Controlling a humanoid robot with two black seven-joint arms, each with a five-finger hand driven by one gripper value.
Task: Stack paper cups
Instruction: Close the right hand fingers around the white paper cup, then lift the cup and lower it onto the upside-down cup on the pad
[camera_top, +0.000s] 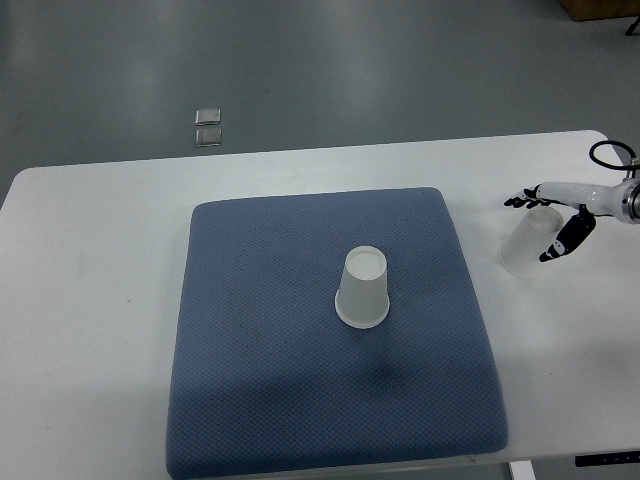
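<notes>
A white paper cup (363, 288) stands upside down near the middle of the blue mat (260, 400). A second, translucent white cup (524, 248) stands upside down on the white table to the right of the mat. My right hand (545, 225) comes in from the right edge and sits at this cup's top. Its fingers (520, 200) stretch out straight behind the cup and its thumb (560, 242) lies in front of it. The hand is open around the cup, not closed on it. The left arm is out of view.
The white table (90, 300) carries the mat; its far edge runs along the top and its near edge along the bottom right. Two small clear objects (209, 127) lie on the grey floor beyond the table. A black cable (608, 152) loops at the right wrist.
</notes>
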